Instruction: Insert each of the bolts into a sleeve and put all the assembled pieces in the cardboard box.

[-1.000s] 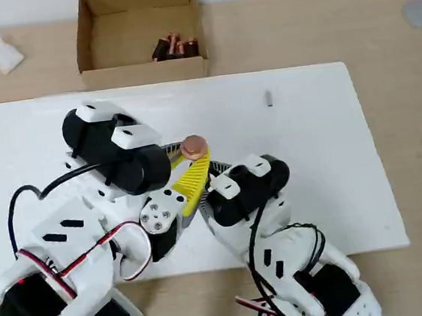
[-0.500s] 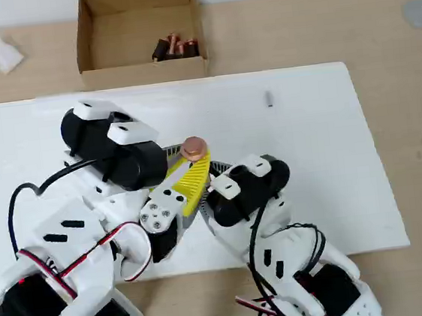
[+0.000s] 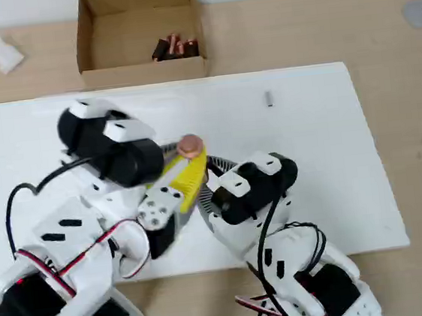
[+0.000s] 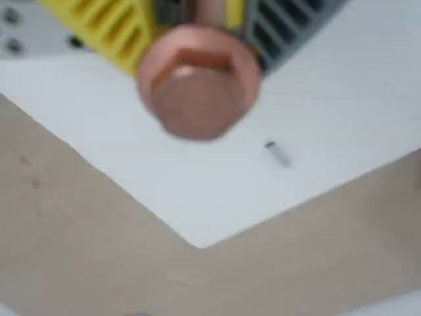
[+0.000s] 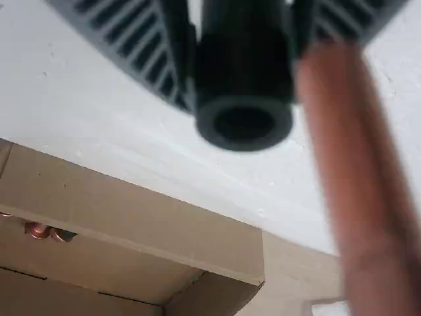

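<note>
Left pincer (image 4: 197, 13) pinching one copper bolt (image 4: 197, 82), right pincer (image 5: 243, 26) pinching one black sleeve (image 5: 245, 99) (bolt just beside), one cardboard box (image 3: 142, 73).

Both arms stood side by side, each one bent forward from its base. The left arm (image 3: 108, 150) leaned inward toward its neighbour. Its end effector (image 4: 197, 23) had one yellow finger (image 4: 105, 29) and one grey finger (image 4: 289, 26), and the two were closed on a bolt (image 4: 197, 92). The right arm (image 3: 256, 187) was turned toward the left one, with its wrist raised above its base. Its end effector (image 5: 243, 26) had grey ribbed fingers (image 5: 118, 33), and they were clamped on a black sleeve (image 5: 245, 99). The two end effectors came together between the arms — tips very near each other, the left one just above the right one in the high view.
</note>
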`<state>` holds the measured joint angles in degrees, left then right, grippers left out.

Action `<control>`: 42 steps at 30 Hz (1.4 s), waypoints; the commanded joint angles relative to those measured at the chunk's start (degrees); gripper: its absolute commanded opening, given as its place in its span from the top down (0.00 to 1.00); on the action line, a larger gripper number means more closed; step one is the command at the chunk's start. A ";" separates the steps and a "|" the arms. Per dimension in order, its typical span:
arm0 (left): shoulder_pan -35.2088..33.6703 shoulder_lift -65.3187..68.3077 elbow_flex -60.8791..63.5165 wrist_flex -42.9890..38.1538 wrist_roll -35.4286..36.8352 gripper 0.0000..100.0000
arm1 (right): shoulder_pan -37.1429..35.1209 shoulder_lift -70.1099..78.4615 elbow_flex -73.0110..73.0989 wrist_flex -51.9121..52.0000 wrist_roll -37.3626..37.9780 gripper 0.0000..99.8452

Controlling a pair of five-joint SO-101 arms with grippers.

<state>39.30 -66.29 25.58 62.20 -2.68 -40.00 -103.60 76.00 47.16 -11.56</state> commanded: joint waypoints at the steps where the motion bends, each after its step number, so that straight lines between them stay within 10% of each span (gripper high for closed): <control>1: -2.99 0.13 -3.25 -0.62 -1.05 1.00 | -0.75 -6.29 -0.66 -1.76 -0.53 0.99; 42: -3.60 -0.48 8.18 -10.73 -2.46 1.00 | -0.84 -6.29 -0.66 -1.76 -0.88 0.99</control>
<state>36.75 -66.37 33.76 53.41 -4.88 -40.00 -103.60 76.09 47.16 -11.91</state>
